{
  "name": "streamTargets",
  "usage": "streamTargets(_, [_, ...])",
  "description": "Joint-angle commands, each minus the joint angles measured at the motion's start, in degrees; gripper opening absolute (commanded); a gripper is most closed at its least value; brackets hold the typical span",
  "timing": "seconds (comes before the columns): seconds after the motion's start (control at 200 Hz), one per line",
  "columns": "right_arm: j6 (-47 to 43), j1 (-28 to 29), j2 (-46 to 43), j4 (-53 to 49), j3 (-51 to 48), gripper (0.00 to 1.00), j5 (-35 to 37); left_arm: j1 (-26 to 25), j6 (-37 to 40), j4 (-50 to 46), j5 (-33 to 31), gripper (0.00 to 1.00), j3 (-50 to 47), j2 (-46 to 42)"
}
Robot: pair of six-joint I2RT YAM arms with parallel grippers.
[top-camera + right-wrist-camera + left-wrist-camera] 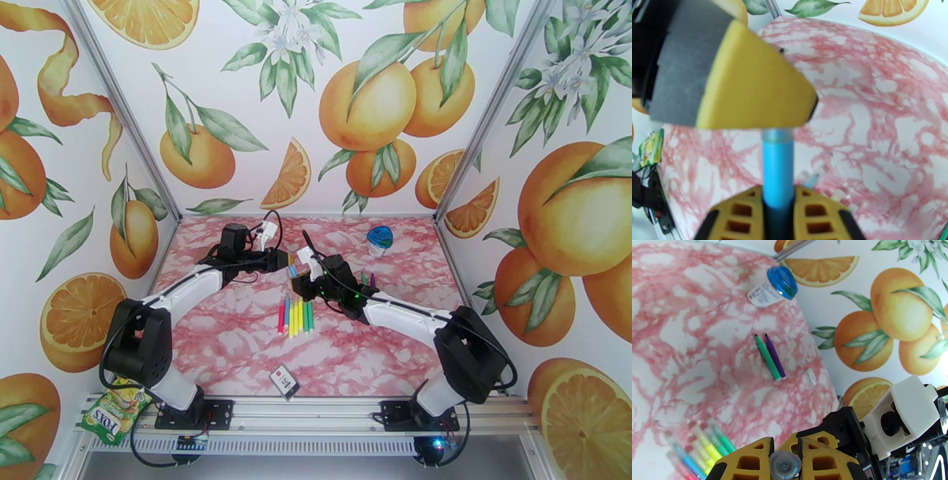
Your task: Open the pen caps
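the left gripper [784, 448] is clamped on the cap [785, 465] of a blue pen [777, 165], and the right gripper [778, 195] pinches that pen's body, the two meeting tip to tip. a row of coloured pens [295, 316] lies on the table [237, 347] just below them.

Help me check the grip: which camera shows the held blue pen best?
Right wrist: the blue pen runs lengthwise out of the right gripper, large and central. Left wrist catches its round end head-on, pinched in the left gripper. Top external has a tiny blue sliver between the grippers.
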Motion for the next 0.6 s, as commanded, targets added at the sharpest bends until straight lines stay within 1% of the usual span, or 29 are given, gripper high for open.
streamTargets(0.0, [-1.05,0.99,-0.13,-5.26,-2.27,0.0,-1.1,4.86,0.56,6.76,-12.47,0.0,2.1,-1.86])
streamTargets(0.28, [-1.19,1.02,-0.54,-5.16,-2.93,0.0,-0.66,4.95,0.82,5.71,-15.85,0.0,1.93,-2.96])
streamTargets(0.595, [-1.36,1.0,-0.69,-5.44,-3.24,0.0,-0.48,5.06,0.19,5.36,-18.0,0.0,1.93,-3.42])
